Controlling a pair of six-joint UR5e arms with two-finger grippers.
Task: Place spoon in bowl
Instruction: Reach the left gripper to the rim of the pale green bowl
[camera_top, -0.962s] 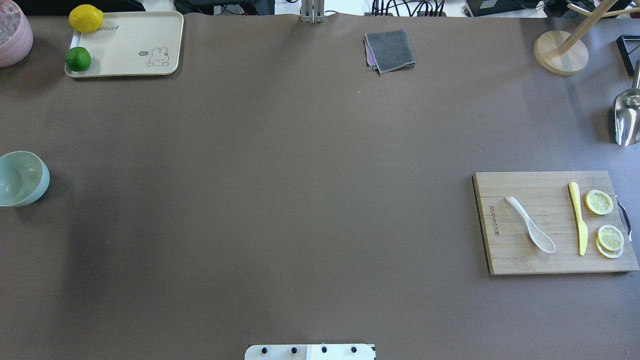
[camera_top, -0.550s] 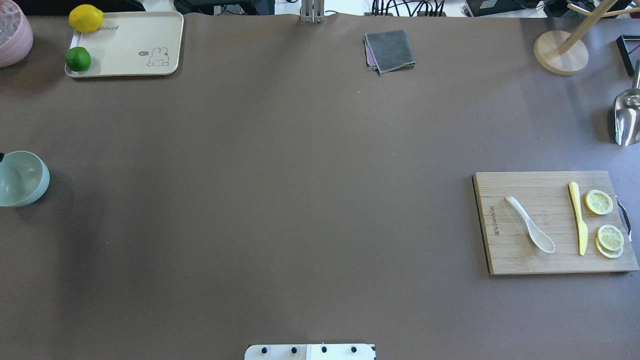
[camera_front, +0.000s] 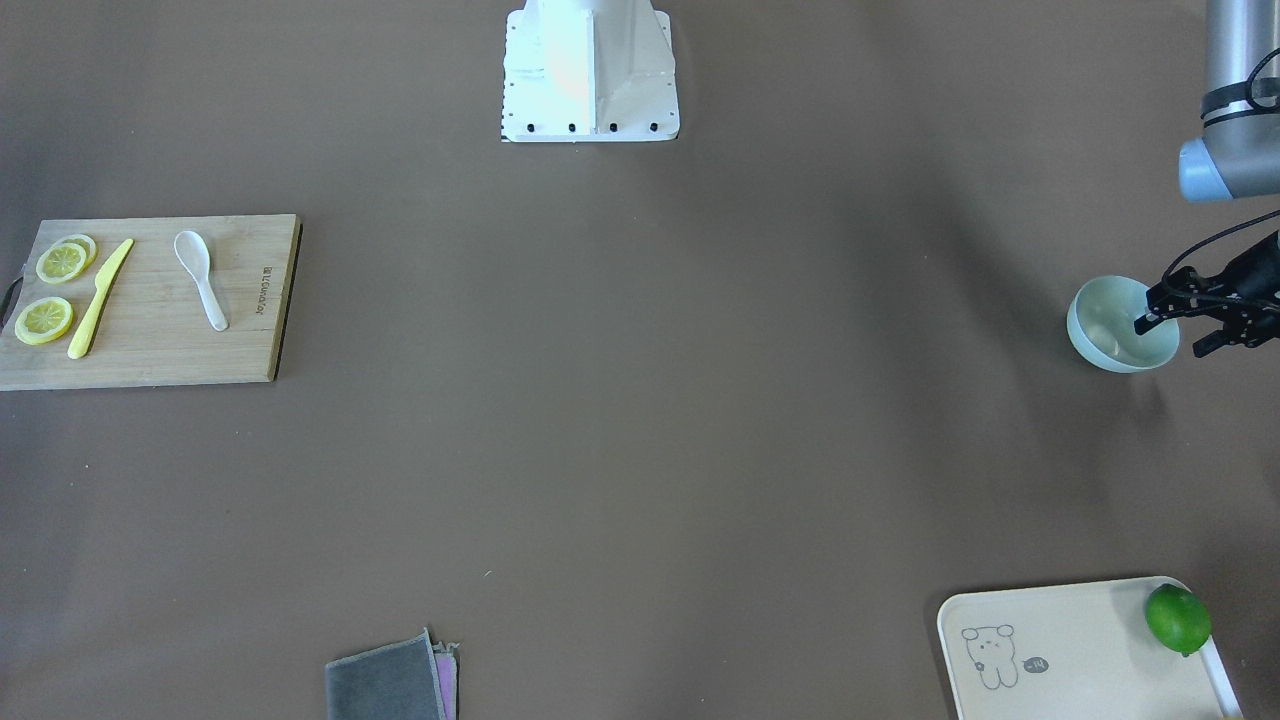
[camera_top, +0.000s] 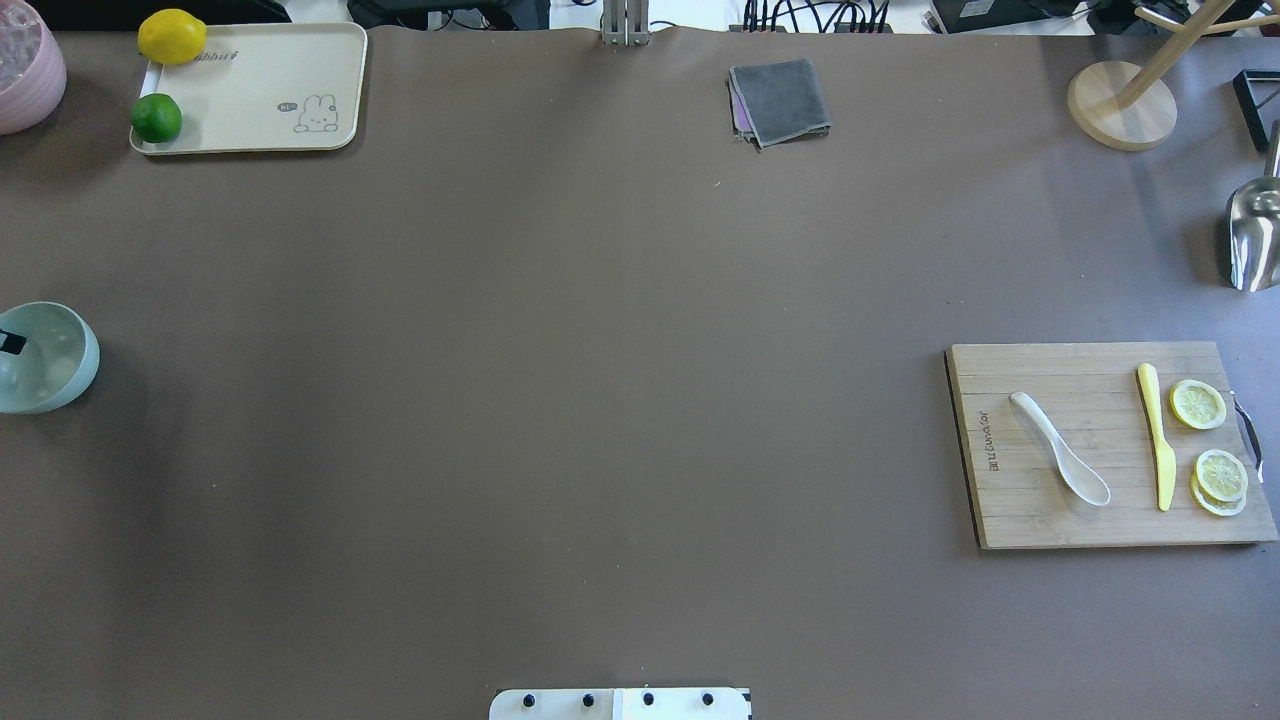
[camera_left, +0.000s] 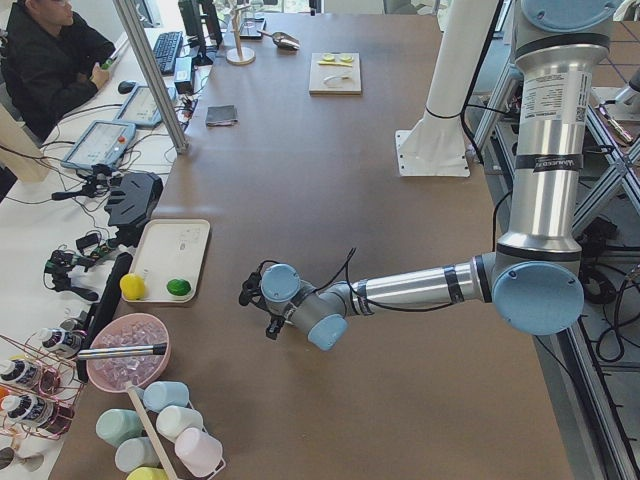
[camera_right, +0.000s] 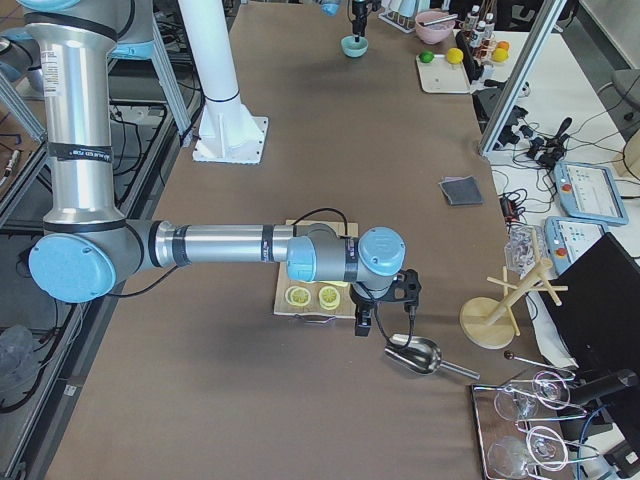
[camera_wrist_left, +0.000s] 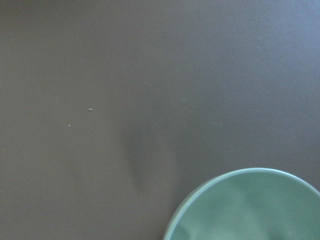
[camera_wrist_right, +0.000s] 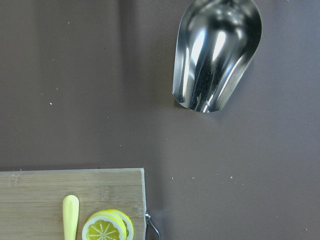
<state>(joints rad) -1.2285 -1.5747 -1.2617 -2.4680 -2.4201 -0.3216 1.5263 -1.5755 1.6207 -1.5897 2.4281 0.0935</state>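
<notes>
The white spoon (camera_top: 1060, 462) lies on a wooden cutting board (camera_top: 1010, 520) at the right of the table, scoop towards the robot, and also shows in the front view (camera_front: 200, 277). The mint-green bowl (camera_top: 50, 365) stands at the far left edge and shows in the front view (camera_front: 1105, 325) and the left wrist view (camera_wrist_left: 250, 210). My left gripper (camera_front: 1176, 335) is open at the bowl's outer rim, with one fingertip (camera_top: 12, 342) over the bowl. My right gripper (camera_right: 383, 312) hangs beyond the board's outer end; it is open.
A yellow knife (camera_top: 1158, 450) and lemon slices (camera_top: 1198, 404) share the board. A metal scoop (camera_wrist_right: 215, 55) lies beyond it. A tray (camera_top: 270, 80) with a lemon and a lime, a grey cloth (camera_top: 780, 100) and a wooden stand (camera_top: 1120, 105) line the far edge.
A black fingertip of my left gripper has come in from the left edge over the bowl. The spoon and board have not moved.
</notes>
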